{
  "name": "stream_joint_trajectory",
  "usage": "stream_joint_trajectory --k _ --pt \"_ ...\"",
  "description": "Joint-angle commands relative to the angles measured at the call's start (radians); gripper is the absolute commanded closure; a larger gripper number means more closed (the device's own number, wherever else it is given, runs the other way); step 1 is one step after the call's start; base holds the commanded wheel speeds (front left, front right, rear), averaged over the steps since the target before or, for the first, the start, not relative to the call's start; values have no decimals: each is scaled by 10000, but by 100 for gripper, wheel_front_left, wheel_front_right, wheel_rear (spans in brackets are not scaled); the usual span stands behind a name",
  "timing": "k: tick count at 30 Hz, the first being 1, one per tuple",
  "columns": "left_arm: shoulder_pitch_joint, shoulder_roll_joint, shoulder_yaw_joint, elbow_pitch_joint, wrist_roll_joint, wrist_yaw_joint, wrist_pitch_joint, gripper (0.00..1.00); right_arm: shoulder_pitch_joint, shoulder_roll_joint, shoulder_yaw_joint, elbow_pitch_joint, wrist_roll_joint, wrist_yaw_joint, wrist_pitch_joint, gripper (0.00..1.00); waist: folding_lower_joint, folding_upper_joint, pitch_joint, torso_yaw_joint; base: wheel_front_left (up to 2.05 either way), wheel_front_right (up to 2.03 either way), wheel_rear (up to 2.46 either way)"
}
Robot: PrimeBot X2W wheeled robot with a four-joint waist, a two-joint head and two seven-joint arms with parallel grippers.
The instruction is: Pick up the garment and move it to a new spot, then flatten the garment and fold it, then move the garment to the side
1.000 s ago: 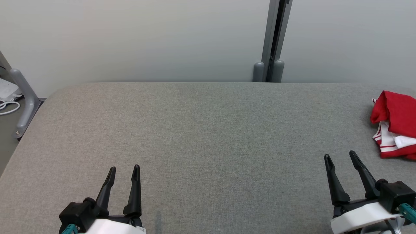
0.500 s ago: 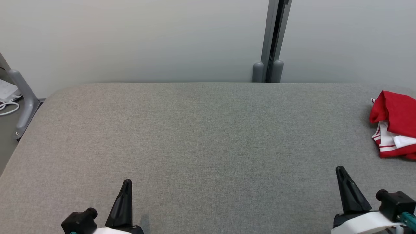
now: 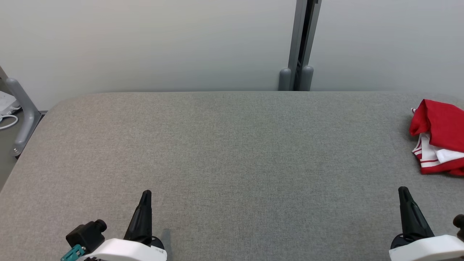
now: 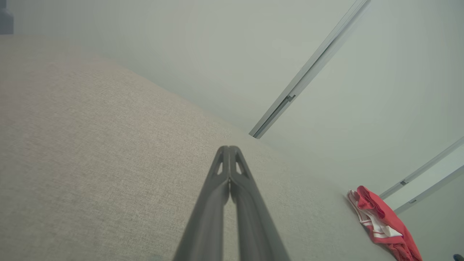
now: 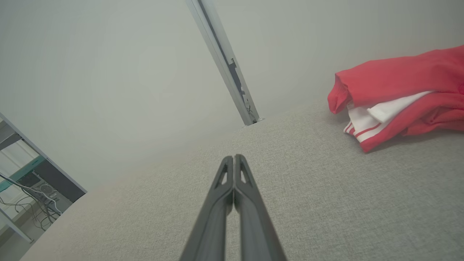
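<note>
Red-and-white garment bunched at our table's right edge, both grippers shut and empty.

We see the crumpled red fabric garment with white, red-striped trim (image 3: 440, 137) lying on the grey cloth-covered table (image 3: 232, 145), far to the right and well apart from both arms. Its red bulk sits on the far side and the white striped band faces the near side, with a folded red corner pointing toward the table's middle. The head view's right edge cuts it off, so we cannot tell its long axis or what kind of garment it is. Our left gripper (image 3: 146, 193), low at the near left, has its two dark fingers pressed together on nothing. Our right gripper (image 3: 403, 190) does the same at the near right, nearer the garment, apart from it. A grey metal upright (image 3: 299, 43) stands behind the table's far edge.
</note>
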Motion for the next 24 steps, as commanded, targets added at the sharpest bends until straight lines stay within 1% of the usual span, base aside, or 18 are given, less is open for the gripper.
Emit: stream_joint_trajectory --k 1,24 --pt "-398 39 -35 -81 -311 -90 42 100 -65 -49 -150 -243 335 0 88 100 0 0 2 -5 0 0 0" --pt "-1299 60 -457 398 -3339 -288 656 100 379 111 -1308 -838 3739 -1 1058 100 0 0 56 -155 0 0 0"
